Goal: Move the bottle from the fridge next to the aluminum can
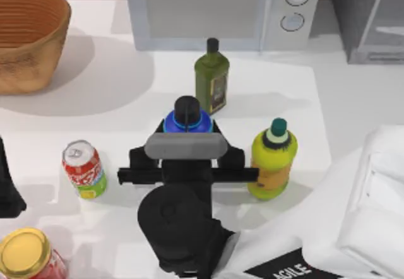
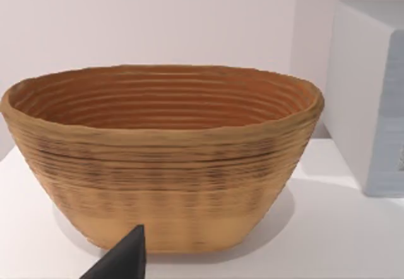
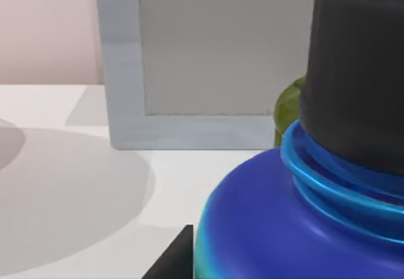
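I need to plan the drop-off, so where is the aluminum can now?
In the top view the aluminum can stands at the table's left, above the red jar.

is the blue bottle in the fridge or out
Out: the bottle is held upright over the table by the right pincer, between the aluminum can and yellow-green bottle.

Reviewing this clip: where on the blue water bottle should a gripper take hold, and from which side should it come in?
Grip the blue water bottle around its wide cyan body, below the shoulder; the black cap is narrow and smooth. It is held upright, so a level approach from the table's front edge suits best: the olive-oil bottle crowds the back and the yellow-green bottle the right. The right gripper is already there.
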